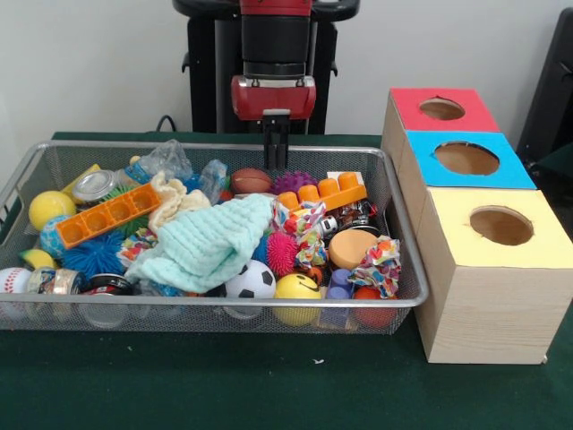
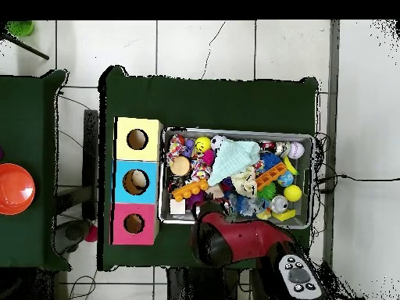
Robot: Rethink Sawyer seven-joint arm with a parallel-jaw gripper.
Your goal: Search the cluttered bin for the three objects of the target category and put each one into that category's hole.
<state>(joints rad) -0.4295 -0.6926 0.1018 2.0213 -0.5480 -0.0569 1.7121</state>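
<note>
The silver wire-mesh bin [image 1: 206, 309] is seen crowded with toys toward the bench's far edge. Nothing is seen carried. At the far edge, the black gripper [image 1: 275, 143] hangs empty, fingers together. All three placements are judged outstanding.

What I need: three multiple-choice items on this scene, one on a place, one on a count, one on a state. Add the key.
1. The wooden boxes stand: A inside the bin; B beside the bin; C on the floor.
2. Boxes with holes: A two; B three; C five.
3. The mint cloth: A lies crumpled atop the toys; B sits folded on a box; C plugs a hole.
Key: B, they line the bin's side; B, red, blue and yellow tops; A, it covers the pile's middle.
</note>
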